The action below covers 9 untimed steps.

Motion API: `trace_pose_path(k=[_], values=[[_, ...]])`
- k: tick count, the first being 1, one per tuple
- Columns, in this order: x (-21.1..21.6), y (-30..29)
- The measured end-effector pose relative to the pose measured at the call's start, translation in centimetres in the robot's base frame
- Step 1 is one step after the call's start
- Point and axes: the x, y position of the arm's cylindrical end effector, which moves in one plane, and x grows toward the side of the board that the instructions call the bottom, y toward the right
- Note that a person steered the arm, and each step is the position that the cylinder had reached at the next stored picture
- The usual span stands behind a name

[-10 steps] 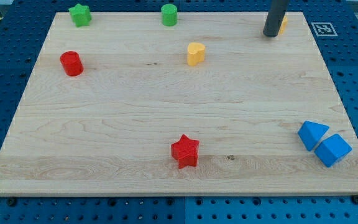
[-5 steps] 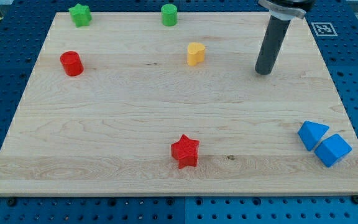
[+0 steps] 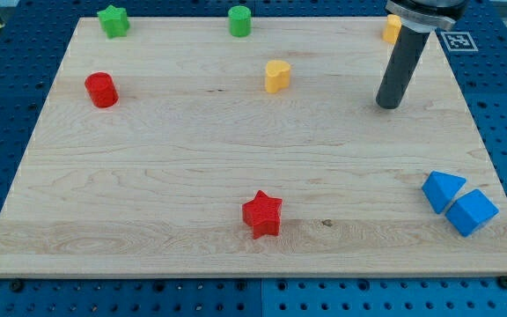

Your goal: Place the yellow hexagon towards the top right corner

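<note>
The yellow hexagon sits near the board's top right corner, partly hidden behind the rod. My tip rests on the board below the hexagon, well apart from it. A yellow heart-shaped block lies to the tip's left in the upper middle of the board.
A green star and a green cylinder stand along the top edge. A red cylinder is at the left. A red star is at the bottom centre. Two blue blocks lie at the bottom right edge.
My tip moved down and away from the yellow hexagon at the top right, then shifted slightly right. The hexagon shows again beside the rod. No other block moved.
</note>
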Motion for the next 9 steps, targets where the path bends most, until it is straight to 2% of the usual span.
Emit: trace_pose_path(k=[1, 4, 6, 9], values=[[1.3, -1.4], [12.2, -8.5], [18.1, -7.1], [18.5, -4.5]])
